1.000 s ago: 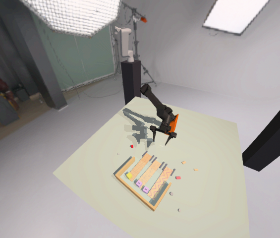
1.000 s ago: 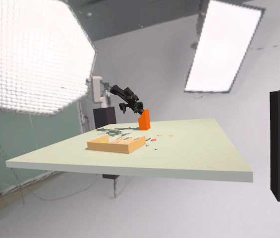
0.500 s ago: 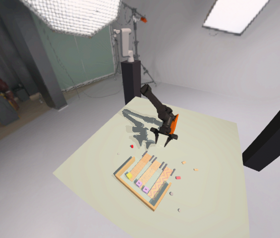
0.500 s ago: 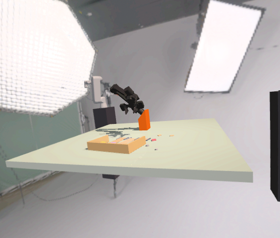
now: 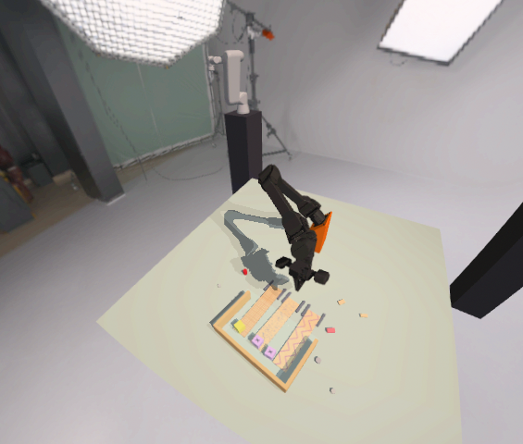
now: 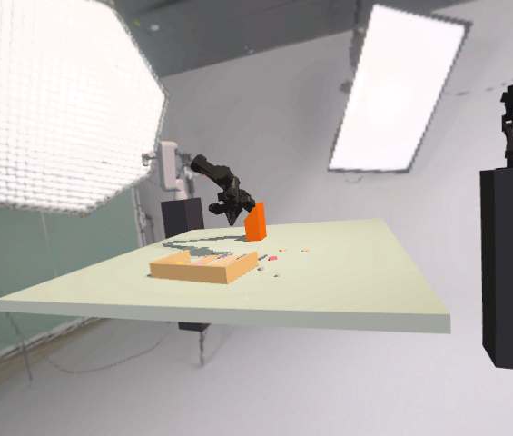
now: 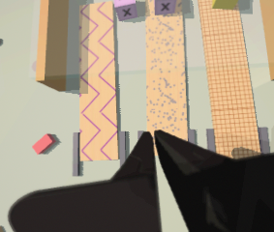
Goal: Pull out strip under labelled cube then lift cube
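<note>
Pale table (image 5: 395, 363), closed tool (image 7: 153, 135) over speckled strip (image 7: 166, 72)

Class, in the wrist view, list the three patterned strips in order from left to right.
Zigzag strip → speckled strip → grid strip.
</note>
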